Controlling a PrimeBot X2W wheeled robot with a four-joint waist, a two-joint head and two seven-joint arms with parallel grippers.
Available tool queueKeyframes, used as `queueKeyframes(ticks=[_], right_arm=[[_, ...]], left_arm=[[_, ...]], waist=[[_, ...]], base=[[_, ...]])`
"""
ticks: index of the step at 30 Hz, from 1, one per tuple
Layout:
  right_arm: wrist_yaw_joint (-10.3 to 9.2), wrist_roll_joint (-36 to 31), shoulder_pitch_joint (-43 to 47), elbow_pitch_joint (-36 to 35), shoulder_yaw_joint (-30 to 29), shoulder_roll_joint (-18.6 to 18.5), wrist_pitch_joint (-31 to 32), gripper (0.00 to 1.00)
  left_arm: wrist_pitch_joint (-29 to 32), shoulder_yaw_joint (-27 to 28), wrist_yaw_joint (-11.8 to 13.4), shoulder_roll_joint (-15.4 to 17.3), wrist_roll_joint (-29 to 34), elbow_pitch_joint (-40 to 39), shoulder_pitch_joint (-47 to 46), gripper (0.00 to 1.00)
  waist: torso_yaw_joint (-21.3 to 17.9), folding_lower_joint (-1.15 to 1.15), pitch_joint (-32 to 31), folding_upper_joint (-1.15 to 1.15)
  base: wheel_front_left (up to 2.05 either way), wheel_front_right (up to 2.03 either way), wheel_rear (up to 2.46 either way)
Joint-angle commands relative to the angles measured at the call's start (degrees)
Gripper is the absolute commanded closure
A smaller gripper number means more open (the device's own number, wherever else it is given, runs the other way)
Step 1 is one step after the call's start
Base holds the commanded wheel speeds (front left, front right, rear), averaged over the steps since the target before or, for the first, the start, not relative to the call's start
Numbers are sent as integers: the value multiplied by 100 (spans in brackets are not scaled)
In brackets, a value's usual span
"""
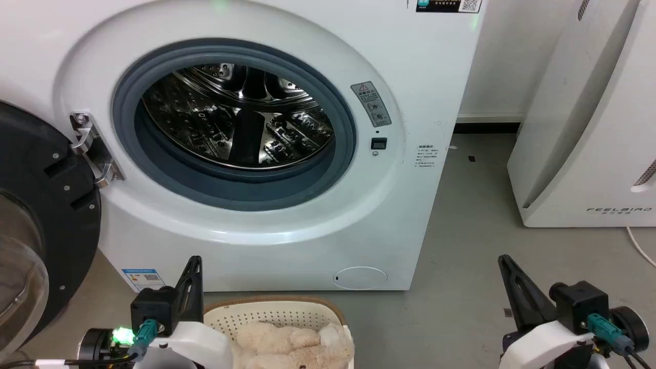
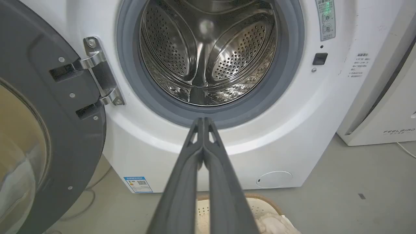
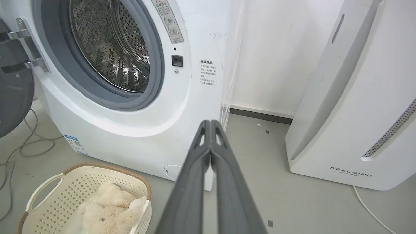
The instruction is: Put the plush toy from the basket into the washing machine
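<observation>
Plush toy (image 3: 110, 211), fluffy cream, seemingly crumpled, in basket (image 3: 65, 191); left gripper (image 2: 203, 120), right gripper (image 3: 210, 122): fingers together.

A tall white appliance (image 1: 589, 128) lettered FEELBIRD is seen standing on the grey floor (image 1: 461, 246) near a white wall (image 1: 497, 61) edged with dark skirting (image 1: 487, 128), a white cord (image 1: 640, 246) is laid beside its base, and thin grey cables (image 3: 29, 146) are looped elsewhere.
</observation>
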Motion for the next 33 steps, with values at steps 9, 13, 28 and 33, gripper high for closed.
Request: queueKeyframes(ticks=[9,13,28,33], right_arm=[[-5,-44,-78,-21,-13,-1,3,100],[-5,-44,-78,-21,-13,-1,3,100],[0,60,7,11,-10,0,-48,0],[0,114,3,17,-54,0,-108,0]], left_arm=[[2,6,-24,1,16,-26,-87,100],[2,6,-24,1,16,-26,-87,100],[-48,-18,2,0,-56,9,11,0],[-108,-35,-5,0,-124,18,20,0]], waist=[[0,0,0,0],[0,0,0,0],[-2,0,5,0],[-8,0,19,0]], base=[[0,0,0],[0,0,0],[0,0,0],[0,0,0]])
